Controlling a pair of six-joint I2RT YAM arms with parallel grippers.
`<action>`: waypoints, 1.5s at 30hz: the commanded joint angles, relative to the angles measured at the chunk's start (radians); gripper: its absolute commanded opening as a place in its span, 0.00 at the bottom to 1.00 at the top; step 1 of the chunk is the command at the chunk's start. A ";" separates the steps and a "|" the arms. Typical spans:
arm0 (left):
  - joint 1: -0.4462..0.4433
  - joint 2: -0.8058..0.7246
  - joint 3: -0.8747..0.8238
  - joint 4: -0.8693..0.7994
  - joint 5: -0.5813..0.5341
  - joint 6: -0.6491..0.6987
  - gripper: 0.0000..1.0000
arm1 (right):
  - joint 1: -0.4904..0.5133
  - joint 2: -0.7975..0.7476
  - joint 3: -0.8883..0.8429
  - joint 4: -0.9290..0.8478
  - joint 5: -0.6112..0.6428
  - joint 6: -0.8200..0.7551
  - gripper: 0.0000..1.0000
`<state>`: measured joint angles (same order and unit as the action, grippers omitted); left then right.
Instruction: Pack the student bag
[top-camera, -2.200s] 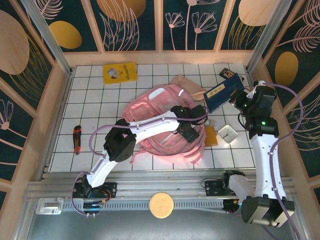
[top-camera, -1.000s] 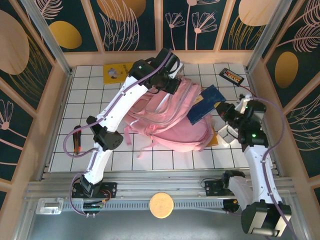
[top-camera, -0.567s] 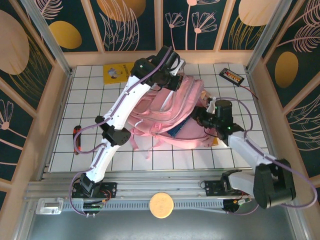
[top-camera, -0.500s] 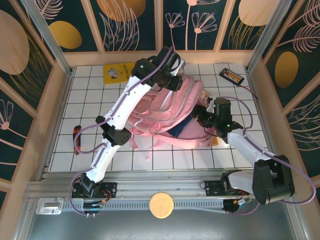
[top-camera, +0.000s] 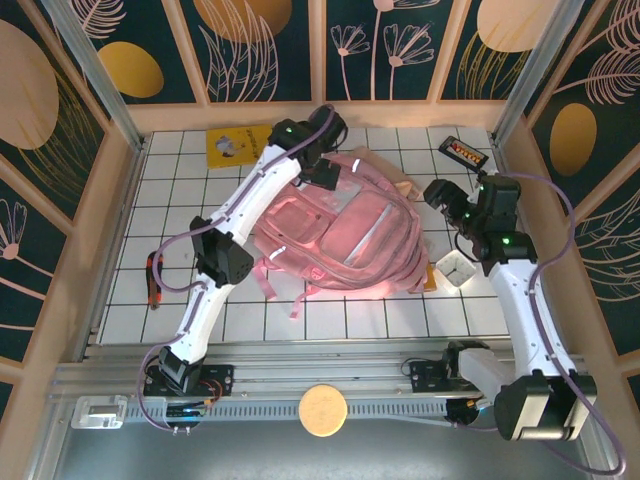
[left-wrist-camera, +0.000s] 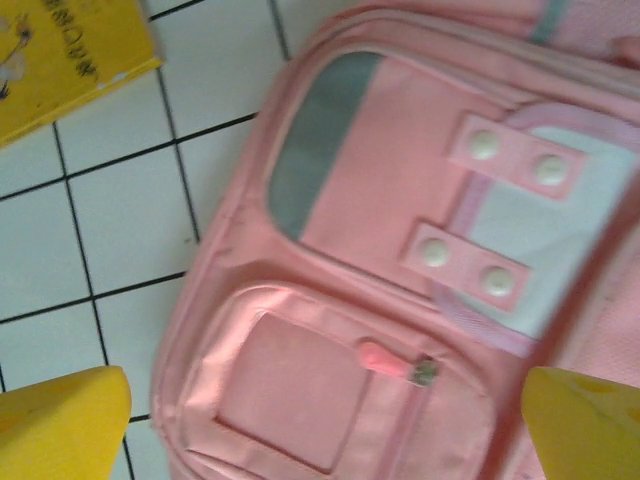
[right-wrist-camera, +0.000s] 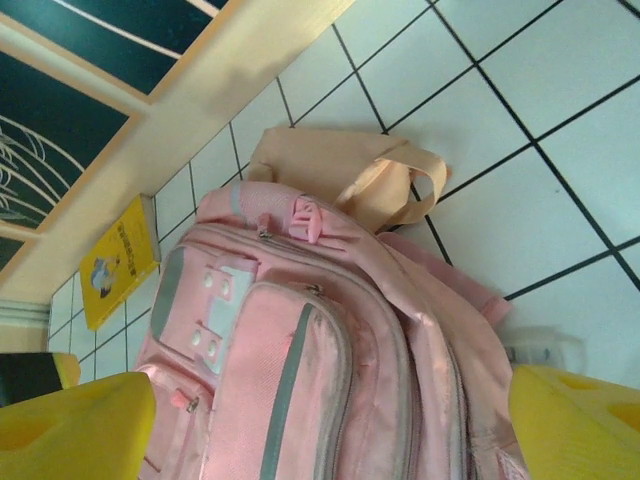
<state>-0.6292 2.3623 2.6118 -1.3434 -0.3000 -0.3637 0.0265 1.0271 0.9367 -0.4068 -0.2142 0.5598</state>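
The student bag (top-camera: 340, 235), a large pale-pink backpack, lies flat on the white tiled floor with its front pockets up. My left gripper (top-camera: 326, 176) hovers over the bag's far end, open; in the left wrist view its yellow fingertips (left-wrist-camera: 60, 420) stand wide apart above the bag's small front pocket (left-wrist-camera: 330, 390), holding nothing. My right gripper (top-camera: 448, 203) hangs just right of the bag, open and apart from it. In the right wrist view its yellow fingertips (right-wrist-camera: 70, 425) frame the bag (right-wrist-camera: 300, 360), whose zips look shut.
A yellow book (top-camera: 240, 146) lies at the back left, a beige cloth bag (top-camera: 388, 172) behind the backpack, a dark case (top-camera: 462, 152) at the back right. A small white clock (top-camera: 455, 268) and an orange item (top-camera: 428, 278) sit by the bag's right side. An orange-black knife (top-camera: 153, 277) lies far left.
Both grippers have opened. The left one let go of the bag's top and the bag dropped flat. The blue book has gone out of sight; the right arm drew back right.
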 joint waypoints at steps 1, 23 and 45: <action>0.102 -0.080 -0.083 0.031 0.011 -0.044 0.99 | 0.040 0.057 0.017 0.025 -0.074 -0.016 0.91; 0.688 0.354 0.198 0.373 0.522 -0.072 0.86 | 0.177 0.368 0.153 0.191 -0.262 -0.006 0.88; 0.698 0.518 0.192 0.489 0.451 -0.093 0.65 | 0.178 0.488 0.197 0.237 -0.313 0.050 0.83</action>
<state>0.0658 2.8437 2.8166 -0.8639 0.1665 -0.4553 0.1982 1.5021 1.0939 -0.2050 -0.5102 0.5907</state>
